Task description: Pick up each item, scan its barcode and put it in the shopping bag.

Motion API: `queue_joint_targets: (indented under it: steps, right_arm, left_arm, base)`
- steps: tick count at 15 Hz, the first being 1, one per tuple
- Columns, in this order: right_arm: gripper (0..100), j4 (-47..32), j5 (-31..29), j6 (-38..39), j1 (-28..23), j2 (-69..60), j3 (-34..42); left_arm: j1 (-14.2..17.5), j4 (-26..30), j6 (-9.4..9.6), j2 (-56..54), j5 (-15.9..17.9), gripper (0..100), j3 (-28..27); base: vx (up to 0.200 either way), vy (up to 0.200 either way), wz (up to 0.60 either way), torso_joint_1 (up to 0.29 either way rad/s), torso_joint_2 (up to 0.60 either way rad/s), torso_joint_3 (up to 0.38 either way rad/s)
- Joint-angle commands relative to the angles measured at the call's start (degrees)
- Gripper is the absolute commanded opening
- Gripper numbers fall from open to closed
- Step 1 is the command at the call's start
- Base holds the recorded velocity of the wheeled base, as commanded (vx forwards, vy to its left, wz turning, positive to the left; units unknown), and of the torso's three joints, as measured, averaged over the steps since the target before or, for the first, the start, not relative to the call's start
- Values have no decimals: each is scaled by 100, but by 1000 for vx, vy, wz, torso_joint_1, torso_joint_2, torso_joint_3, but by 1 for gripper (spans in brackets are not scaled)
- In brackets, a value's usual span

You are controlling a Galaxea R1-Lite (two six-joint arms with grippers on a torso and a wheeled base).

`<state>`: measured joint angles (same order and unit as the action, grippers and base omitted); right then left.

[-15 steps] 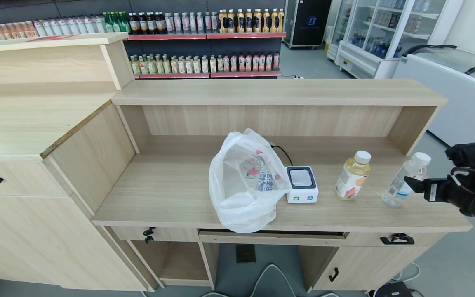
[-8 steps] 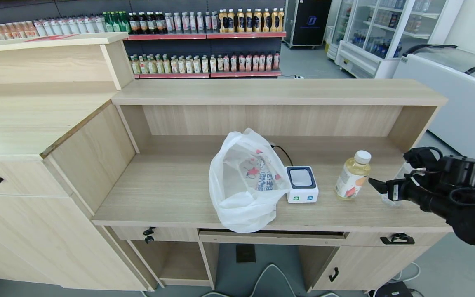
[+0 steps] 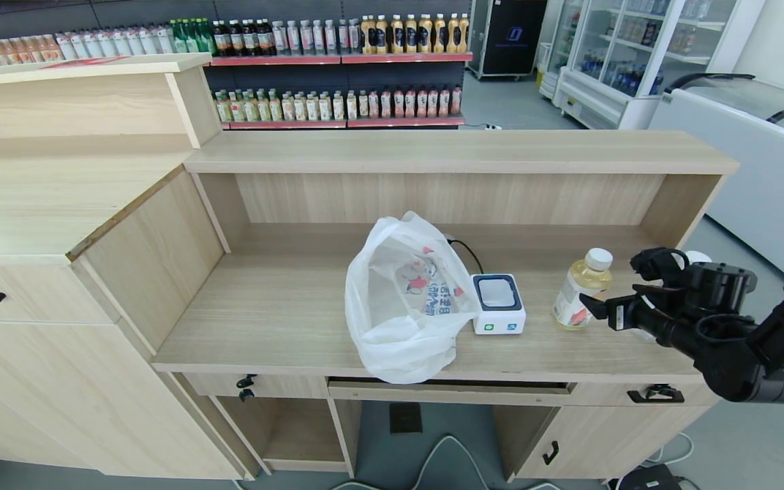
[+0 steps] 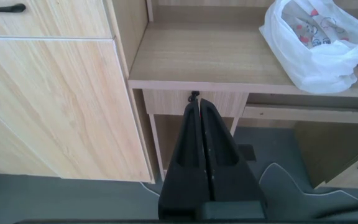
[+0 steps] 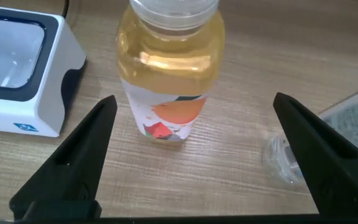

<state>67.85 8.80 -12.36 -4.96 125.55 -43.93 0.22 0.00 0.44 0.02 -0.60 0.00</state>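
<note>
A yellow drink bottle (image 3: 582, 289) with a white cap stands on the counter, right of the white barcode scanner (image 3: 497, 303). The white plastic shopping bag (image 3: 405, 299) sits open, left of the scanner. My right gripper (image 3: 620, 292) is open, level with the yellow bottle and just to its right. In the right wrist view the bottle (image 5: 171, 68) stands beyond the two spread fingers (image 5: 73, 162), not between them. A clear water bottle's cap (image 3: 697, 257) peeks out behind that arm. My left gripper (image 4: 199, 106) is shut and holds nothing. It hangs low in front of the counter's left end.
The counter (image 3: 283, 320) has a raised back shelf (image 3: 460, 153) and a side wall on the right. A taller cabinet (image 3: 58, 204) stands to the left. A black cable (image 3: 468, 252) runs behind the scanner. Drawers and handles lie under the counter's edge.
My right arm has swung left, from beside the clear water bottle to beside the yellow bottle, and now covers most of the clear bottle. Nothing on the counter moved.
</note>
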Motion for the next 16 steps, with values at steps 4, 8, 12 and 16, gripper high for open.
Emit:
queue_joint_targets:
  steps: [4,8,12,16]
  right_arm:
    - [100,202,-10,-65,145,523,-221]
    - [100,202,69,-144,197,848,-687]
    - [100,193,236,-135,303,1138,-1065]
    - [100,202,254,-65,329,1314,-1152]
  left_arm:
    - [4,0,0,-2,-2,0,0]
    - [4,0,0,-2,-2,0,0]
    - [4,0,0,-2,-2,0,0]
    - [4,0,0,-2,-2,0,0]
  base:
    - [0,0,0,0,0,0]
    - [0,0,0,0,0,0]
    - [0,0,0,0,0,0]
    - [0,0,0,0,0,0]
